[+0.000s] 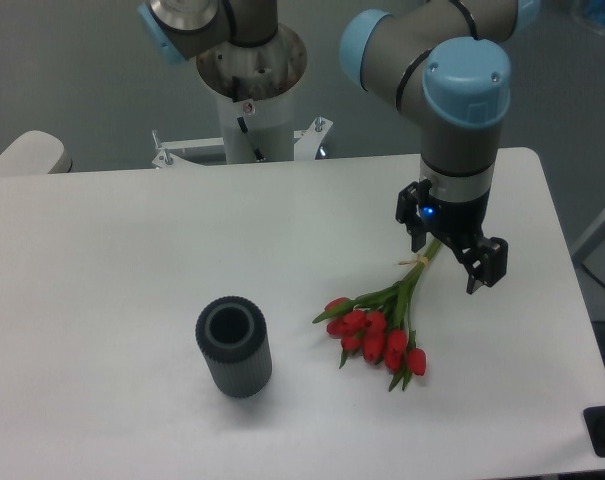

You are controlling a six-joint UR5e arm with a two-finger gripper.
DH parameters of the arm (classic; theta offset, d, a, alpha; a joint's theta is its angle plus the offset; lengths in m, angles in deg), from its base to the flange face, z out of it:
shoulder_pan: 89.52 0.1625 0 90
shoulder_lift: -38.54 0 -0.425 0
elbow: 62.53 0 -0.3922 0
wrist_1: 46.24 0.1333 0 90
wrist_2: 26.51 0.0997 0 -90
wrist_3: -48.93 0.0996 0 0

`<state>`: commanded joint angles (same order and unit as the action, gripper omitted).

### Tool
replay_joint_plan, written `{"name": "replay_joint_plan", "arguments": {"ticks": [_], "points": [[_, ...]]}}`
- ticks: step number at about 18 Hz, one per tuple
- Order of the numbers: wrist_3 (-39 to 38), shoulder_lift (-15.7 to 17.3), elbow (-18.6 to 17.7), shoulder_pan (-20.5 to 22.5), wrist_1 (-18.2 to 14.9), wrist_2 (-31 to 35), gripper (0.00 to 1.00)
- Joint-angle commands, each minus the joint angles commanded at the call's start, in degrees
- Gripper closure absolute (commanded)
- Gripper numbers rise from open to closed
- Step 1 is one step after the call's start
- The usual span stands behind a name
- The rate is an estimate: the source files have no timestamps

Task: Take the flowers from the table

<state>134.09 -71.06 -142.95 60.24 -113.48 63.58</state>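
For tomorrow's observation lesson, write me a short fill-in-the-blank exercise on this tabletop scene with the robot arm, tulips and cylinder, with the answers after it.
1. The tulips have ____ blooms.
2. The gripper is at the ____ end of the bunch, near the pale band.
3. The dark grey ribbed cylinder stands ____, its open end up.
4. The cylinder is to the ____ of the tulips in the picture, on the white table.

Answers: red; stem; upright; left

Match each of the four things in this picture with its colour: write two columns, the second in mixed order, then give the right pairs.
Things:
1. flowers
2. ribbed cylinder
3. table
4. gripper

Colours:
A. white
B. black, with a small blue light
C. red heads on green stems
D. dark grey

Pairs: 1-C, 2-D, 3-A, 4-B
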Motion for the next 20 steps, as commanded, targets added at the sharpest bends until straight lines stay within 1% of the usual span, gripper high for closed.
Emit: {"name": "replay_joint_plan", "arguments": {"ticks": [7, 10, 11, 14, 17, 20], "points": [[-0.52, -0.09, -0.88, 0.09, -0.26, 0.26, 0.0], [-2.98, -0.27, -1.14, 0.0, -1.14, 0.18, 0.0], [-3.86, -0.18, -1.58, 0.0, -1.4, 0.18, 0.0], [-5.79, -0.09, -4.56, 0.09, -1.14, 0.18, 0.0], [-10.53, -0.44, -6.15, 0.26, -0.97, 0.09, 0.0], [-17.73, -2.72, -6.85, 0.7, -0.53, -0.61, 0.0]]}}
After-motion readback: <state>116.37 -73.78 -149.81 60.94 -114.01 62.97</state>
